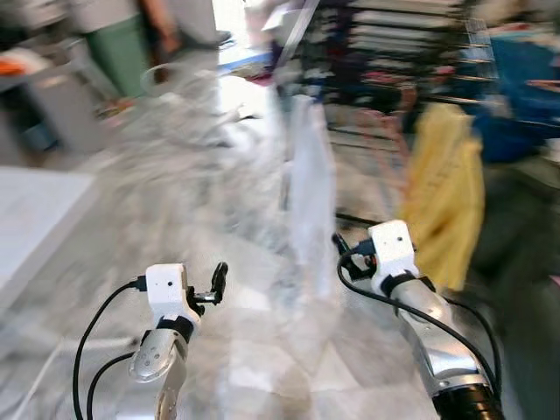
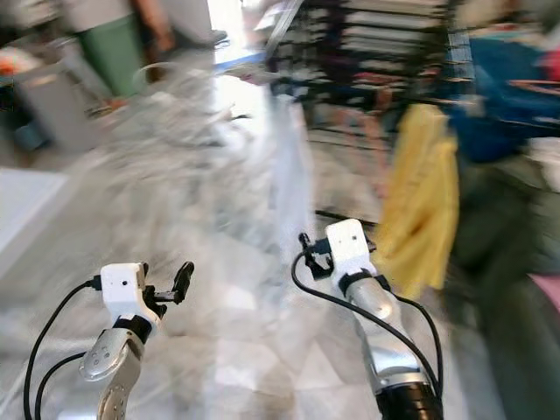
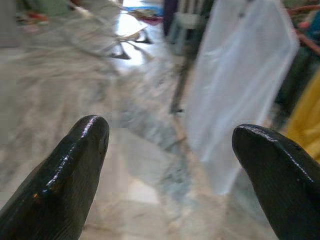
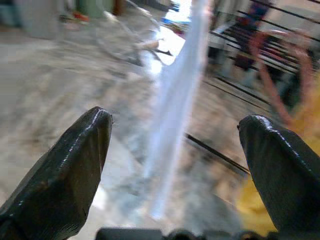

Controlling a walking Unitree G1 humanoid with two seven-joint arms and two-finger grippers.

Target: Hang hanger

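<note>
A reddish hanger can be made out on the rack in the motion blur. A white garment (image 1: 308, 184) hangs mid-frame beside a yellow one (image 1: 448, 192) at right, probably on hangers: light, stiff, best taken at the neck. Both the left gripper (image 3: 167, 155) and the right gripper (image 4: 175, 150) are spread wide, empty.

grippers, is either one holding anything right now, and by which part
Nothing is held. The left gripper and the right gripper both have their fingers spread wide with nothing gripped between them. The white garment and yellow garment hang ahead, untouched.
</note>
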